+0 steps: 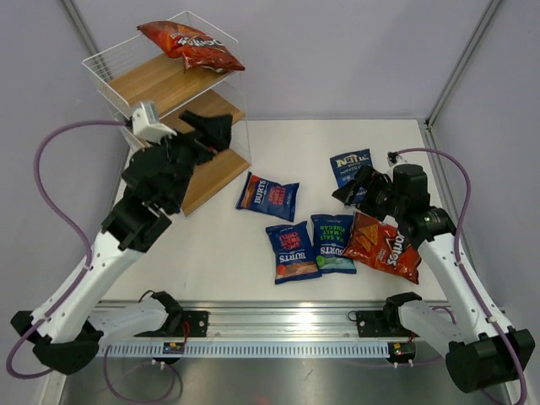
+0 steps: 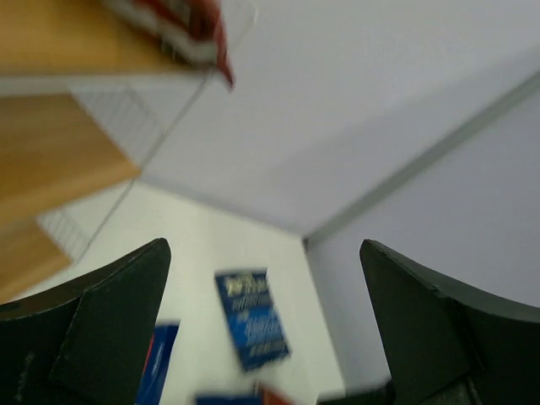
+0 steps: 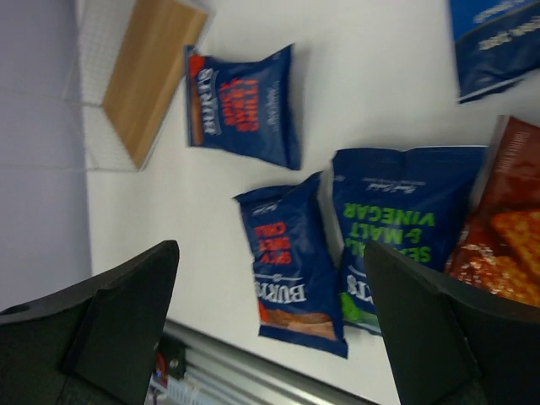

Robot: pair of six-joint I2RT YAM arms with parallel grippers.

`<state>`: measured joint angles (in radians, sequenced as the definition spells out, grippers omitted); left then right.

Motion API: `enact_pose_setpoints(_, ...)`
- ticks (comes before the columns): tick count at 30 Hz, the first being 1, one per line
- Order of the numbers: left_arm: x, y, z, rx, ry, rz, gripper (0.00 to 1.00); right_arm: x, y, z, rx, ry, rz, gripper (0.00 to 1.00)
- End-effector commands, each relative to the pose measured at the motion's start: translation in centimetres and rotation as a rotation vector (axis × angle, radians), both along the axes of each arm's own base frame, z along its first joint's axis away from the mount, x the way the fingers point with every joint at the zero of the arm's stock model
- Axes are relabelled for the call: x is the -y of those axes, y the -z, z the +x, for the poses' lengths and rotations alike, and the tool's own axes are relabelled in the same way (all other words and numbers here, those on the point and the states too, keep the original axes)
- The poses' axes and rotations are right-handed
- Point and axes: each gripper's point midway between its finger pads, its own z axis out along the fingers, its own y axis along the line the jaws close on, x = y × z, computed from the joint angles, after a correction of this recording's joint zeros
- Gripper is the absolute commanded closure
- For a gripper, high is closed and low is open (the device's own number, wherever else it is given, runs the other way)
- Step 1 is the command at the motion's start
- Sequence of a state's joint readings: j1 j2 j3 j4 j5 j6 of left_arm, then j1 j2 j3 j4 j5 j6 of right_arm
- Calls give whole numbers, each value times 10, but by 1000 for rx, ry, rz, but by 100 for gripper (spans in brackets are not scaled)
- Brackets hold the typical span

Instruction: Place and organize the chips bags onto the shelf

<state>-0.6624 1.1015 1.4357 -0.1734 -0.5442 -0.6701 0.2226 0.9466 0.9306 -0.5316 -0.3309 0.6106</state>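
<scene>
Above the white desk (image 1: 211,253), left pincer (image 2: 263,246) and right pincer (image 3: 272,250) gape empty; at eleven o'clock, a nudge could drop the seemingly overhanging Doritos bag (image 1: 190,44).

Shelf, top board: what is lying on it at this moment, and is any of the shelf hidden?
One red Doritos bag lies on the top board of the shelf. The left arm covers part of the middle board, so what lies there cannot be seen.
</scene>
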Motion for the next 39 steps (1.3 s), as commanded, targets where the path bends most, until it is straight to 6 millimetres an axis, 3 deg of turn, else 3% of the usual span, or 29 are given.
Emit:
enact_pose_setpoints(1,47,94,-43,-167,321,89,1,40,21,26,3,239,-138,1)
enact_pose_setpoints(3,49,144,-63,-273,376,145,1,65,35,32,-21,355,-217,1)
enact_pose_setpoints(6,62,183,-97,-378,503,222,1,83,56,38,-82,429,-215,0)
enact_pose_setpoints(7,65,190,-107,-401,539,249,1,115,69,40,-137,534,-191,1)
enact_pose_setpoints(9,67,200,-134,-438,622,338,1,142,93,33,-222,640,-78,1)
enact_pose_setpoints(10,65,205,-142,-450,638,373,1,173,96,28,-234,756,-42,0)
enact_pose_setpoints(13,51,221,-164,-493,684,480,1,189,88,16,-201,829,-35,1)
enact_pose_setpoints(17,30,233,-178,-477,709,558,1,218,77,-6,-226,937,-202,1)
enact_pose_setpoints(20,25,238,-186,-438,740,586,1,246,71,-36,-251,1066,-326,0)
enact_pose_setpoints(22,26,237,-188,-399,765,594,1,250,75,-50,-273,1112,-325,0)
enact_pose_setpoints(28,20,253,-184,-338,737,609,1,246,117,-48,-422,1027,-203,1)
enact_pose_setpoints(34,15,245,-184,-309,711,571,1,254,116,-57,-413,1079,-190,1)
enact_pose_setpoints(37,34,245,-189,-324,783,506,1,256,102,-58,-369,1094,-197,1)
enact_pose_setpoints(39,61,235,-193,-291,884,449,1,258,94,-63,-346,1130,-200,0)
